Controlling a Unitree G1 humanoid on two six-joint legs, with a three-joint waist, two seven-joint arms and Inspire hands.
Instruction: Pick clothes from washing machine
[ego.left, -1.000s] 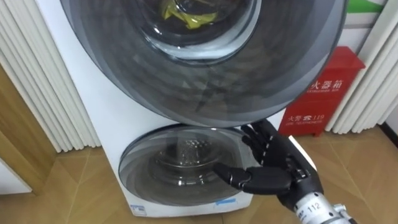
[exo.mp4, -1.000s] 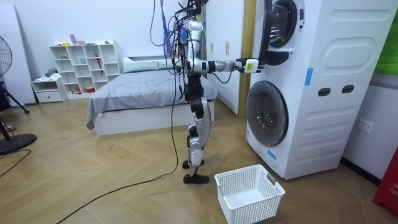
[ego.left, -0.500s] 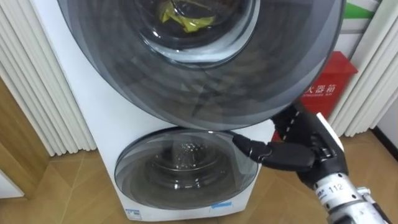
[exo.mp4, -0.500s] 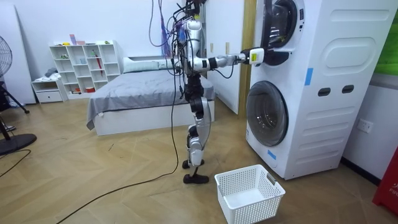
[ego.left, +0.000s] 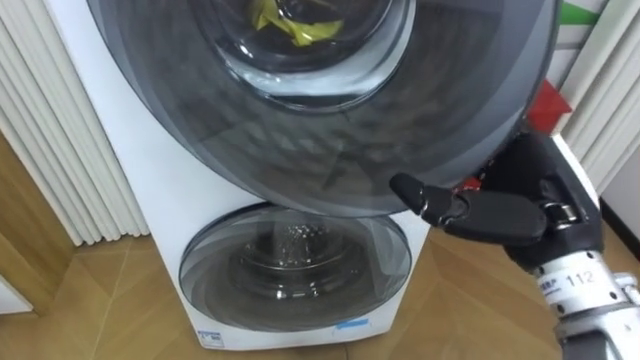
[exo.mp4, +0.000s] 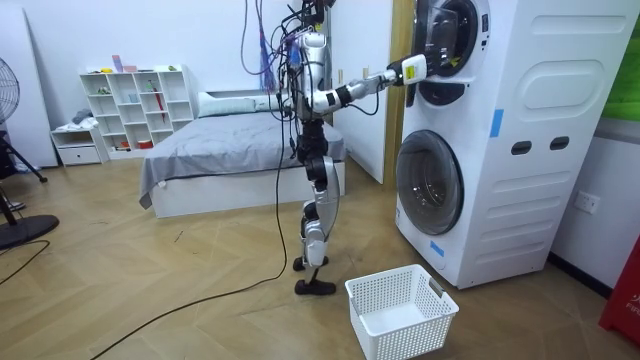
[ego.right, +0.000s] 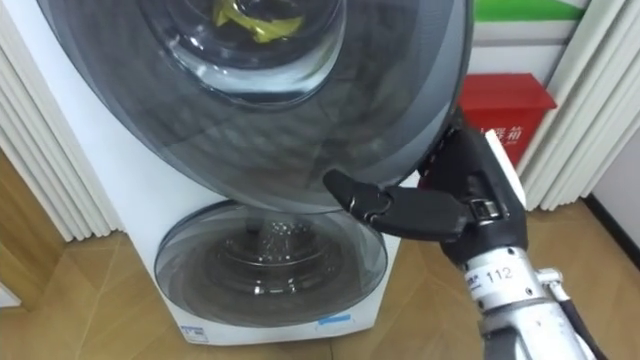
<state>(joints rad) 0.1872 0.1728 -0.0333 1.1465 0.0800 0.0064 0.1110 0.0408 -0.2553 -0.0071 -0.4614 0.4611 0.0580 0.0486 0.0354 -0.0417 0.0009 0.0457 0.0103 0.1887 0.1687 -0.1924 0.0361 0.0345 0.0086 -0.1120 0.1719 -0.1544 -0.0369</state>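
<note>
While my right robot hand (ego.left: 503, 216) sits at the lower right rim of the upper door (ego.left: 330, 140), thumb stretched left in front of it and fingers hidden behind the rim so I cannot tell their grip, the yellow clothes (ego.left: 290, 25) lie up and left, behind the glass.

A large dark grey round glass door (ego.left: 330, 140) on the white stacked washing machine (ego.left: 140, 175) spans the upper frame, with a crumpled yellow cloth (ego.left: 285, 20) behind its glass at top centre. The black right hand (ego.left: 505, 215) sits at that door's lower right rim. Lower centre, a second round grey door (ego.left: 295, 265) is closed. White vertical slats (ego.left: 50, 150) line the left edge.
</note>
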